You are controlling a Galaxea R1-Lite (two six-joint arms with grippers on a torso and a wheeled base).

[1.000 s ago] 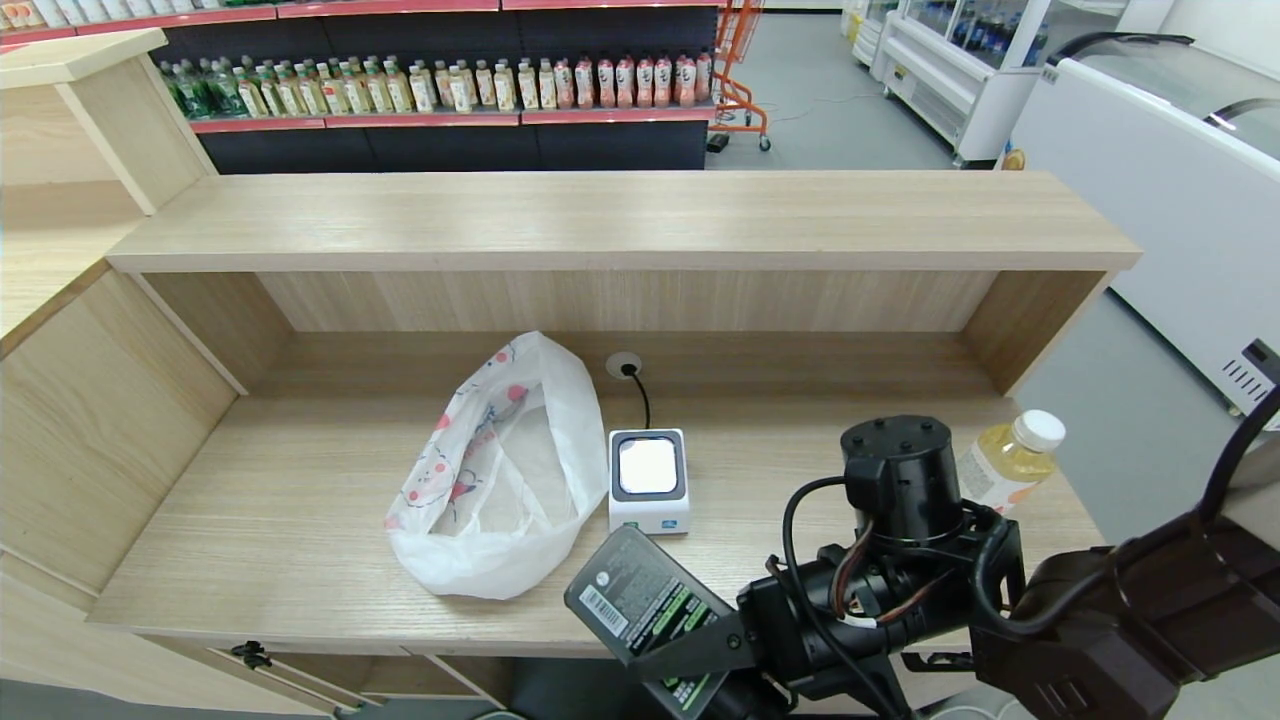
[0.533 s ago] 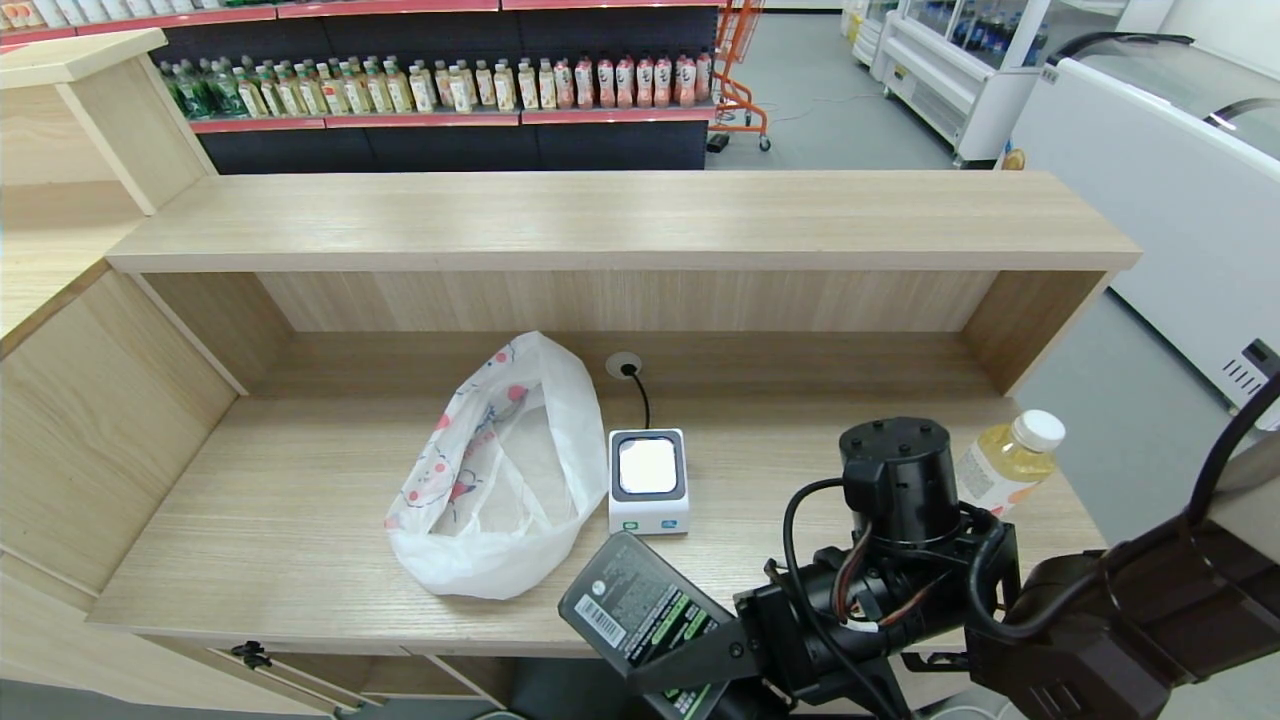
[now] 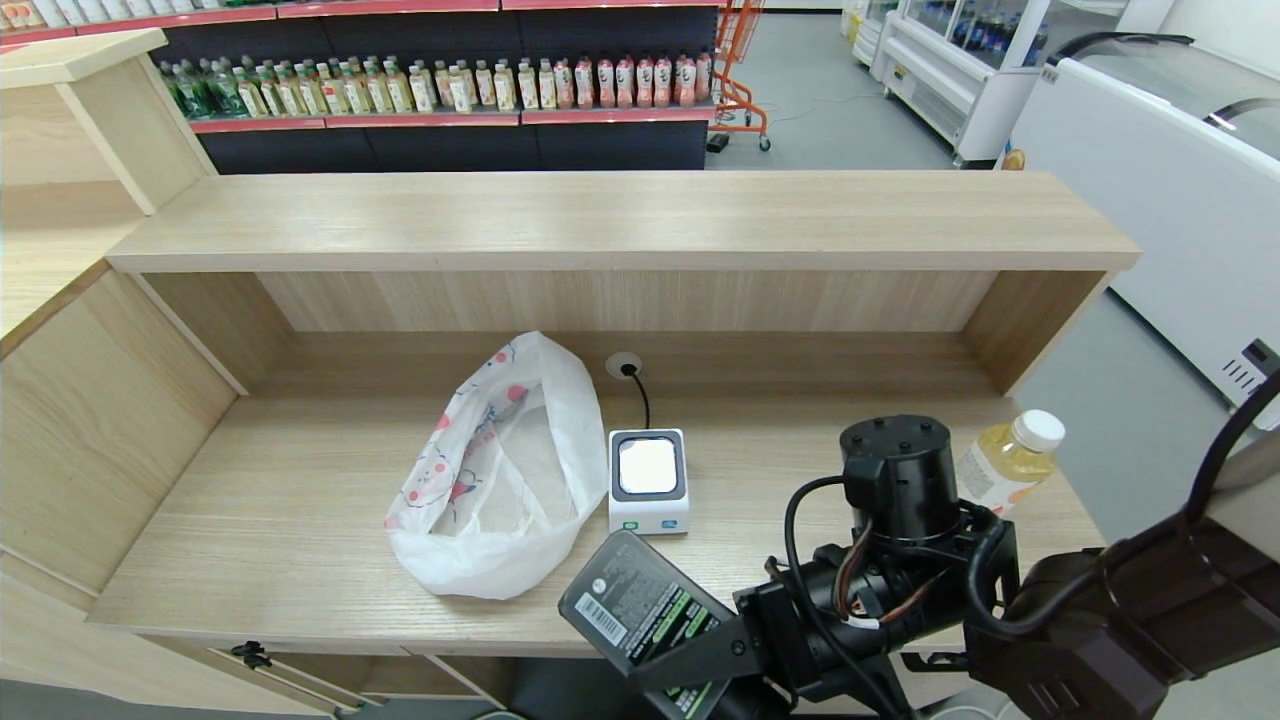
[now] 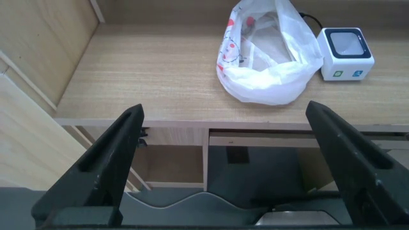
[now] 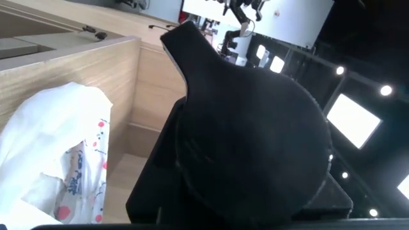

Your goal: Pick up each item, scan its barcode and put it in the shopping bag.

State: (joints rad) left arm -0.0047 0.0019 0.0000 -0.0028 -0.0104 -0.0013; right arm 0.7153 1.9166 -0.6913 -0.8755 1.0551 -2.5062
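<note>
1. Currently the right gripper (image 3: 700, 652) is clamped on a dark flat package (image 3: 640, 605). One finger presses across the package's near end.
2. Package position: held tilted in the air over the near edge of the counter (image 3: 280, 520), on the robot's side of the scanner (image 3: 648, 480) and apart from it. It touches neither the counter nor the scanner.
3. A white barcode label (image 3: 603, 618) sits at the package's near-left corner and faces up toward the head camera.
4. Scanner: small white box, pale window facing up, standing on the counter just right of the shopping bag (image 3: 500, 480). A black cable (image 3: 640, 398) runs from its back to a round hole in the counter.
5. Shopping bag: white plastic with red and pink print, lying slumped on the counter with its mouth open toward the robot. I cannot tell from any view whether anything is inside. In the left wrist view the bag (image 4: 268, 57) and scanner (image 4: 345, 54) sit side by side; the bag's printed side (image 5: 57, 166) also shows in the right wrist view.
6. A bottle (image 3: 1005, 460) of yellow liquid with a white cap stands at the counter's far right, partly behind the right arm.
7. Left gripper (image 4: 227, 166): fingers spread wide, holding nothing. It hangs off the counter (image 4: 147, 83), on the robot's side of the near edge, well apart from the bag.
8. Background: a store shelf (image 3: 450, 85) lined with bottled drinks.
</note>
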